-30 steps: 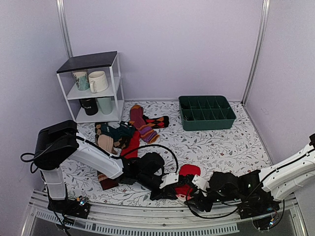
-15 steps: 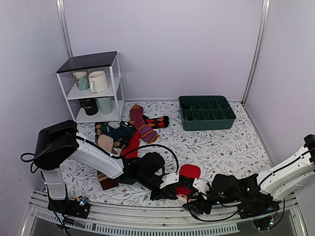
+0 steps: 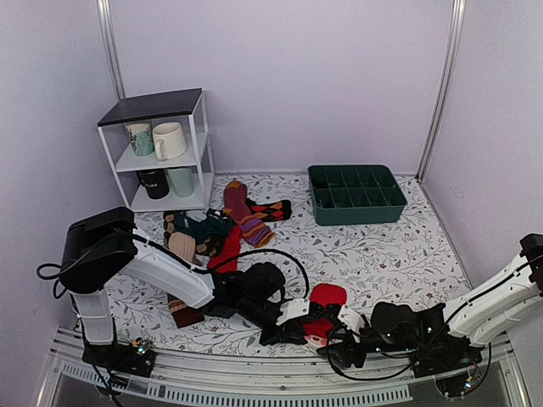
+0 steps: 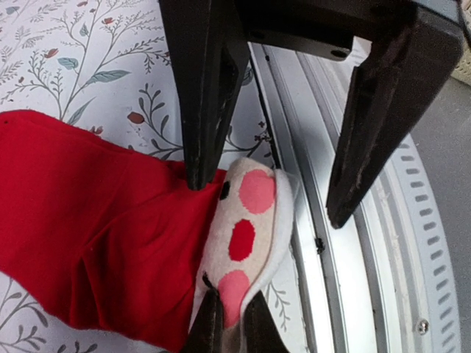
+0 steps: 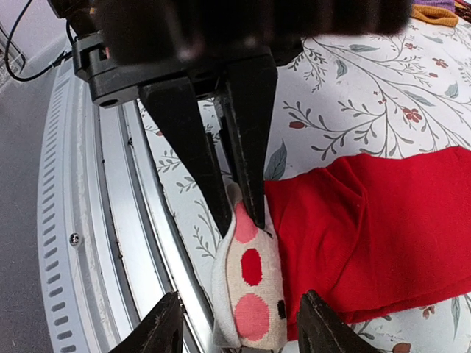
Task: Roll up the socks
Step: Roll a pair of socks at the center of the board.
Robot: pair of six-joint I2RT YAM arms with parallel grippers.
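Observation:
The red socks (image 3: 325, 297) lie folded on the floral cloth near the table's front edge, with the red body (image 4: 96, 213) (image 5: 383, 228) spread flat. Their cream cuff (image 4: 246, 220) (image 5: 250, 287), dotted pink and red, points at the rail. My left gripper (image 4: 229, 309) (image 3: 310, 332) is shut on the cuff's tip, and its fingers (image 5: 246, 140) appear from above in the right wrist view. My right gripper (image 5: 239, 309) (image 3: 339, 343) is open, one finger on each side of the cuff's end, touching nothing. Its fingers (image 4: 202, 95) stand wide apart in the left wrist view.
The metal rail (image 4: 346, 279) (image 5: 96, 220) runs right beside the cuff. A pile of other socks (image 3: 212, 233) and a maroon striped sock (image 3: 242, 212) lie further back. A white shelf with mugs (image 3: 161, 153) stands at the back left, a green compartment tray (image 3: 356, 193) at the back right.
My right gripper has opened wider and stayed in place at the socks' cuff. The left gripper has kept its pinch on the cuff.

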